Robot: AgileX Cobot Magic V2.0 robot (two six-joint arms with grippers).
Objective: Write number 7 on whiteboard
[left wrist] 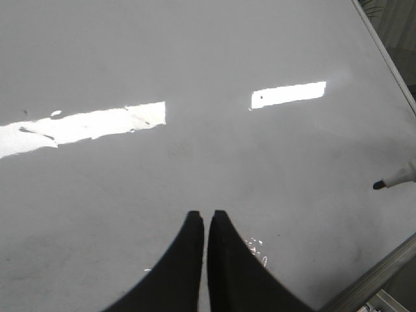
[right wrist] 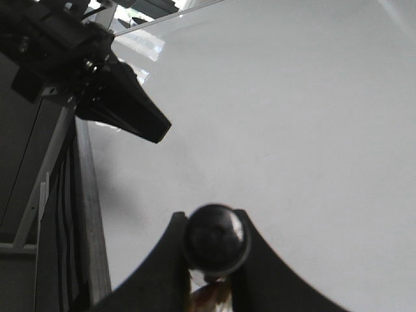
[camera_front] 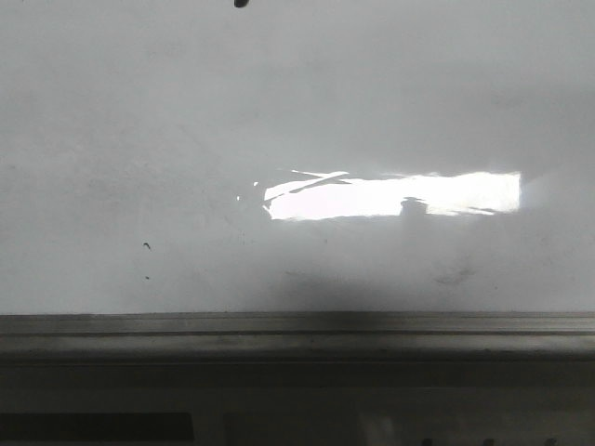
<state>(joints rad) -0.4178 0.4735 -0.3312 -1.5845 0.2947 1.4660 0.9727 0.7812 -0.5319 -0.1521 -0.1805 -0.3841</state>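
Checking progress: you have no stroke on the board yet, as far as these views show.
Whiteboard: the whiteboard (camera_front: 297,111) fills the front view, glossy, with a bright window glare across its middle and a grey frame strip (camera_front: 297,323) along its near edge.
Number 7: you will find no 7 anywhere; only tiny dark specks and faint smudges mark the surface, so the whole numeral is left to write.
Right gripper: your right gripper (right wrist: 213,250) is clamped around a marker (right wrist: 216,240), seen end-on from its wrist camera, pointing toward the board.
Marker tip: from the left wrist view the tip (left wrist: 379,185) sits near the board's edge; you cannot tell whether it touches.
Left gripper: your left gripper (left wrist: 203,216) hovers over the board with its fingers pressed together and nothing between them.
Remaining: by my judgement, top bar first, then the slanted stem.
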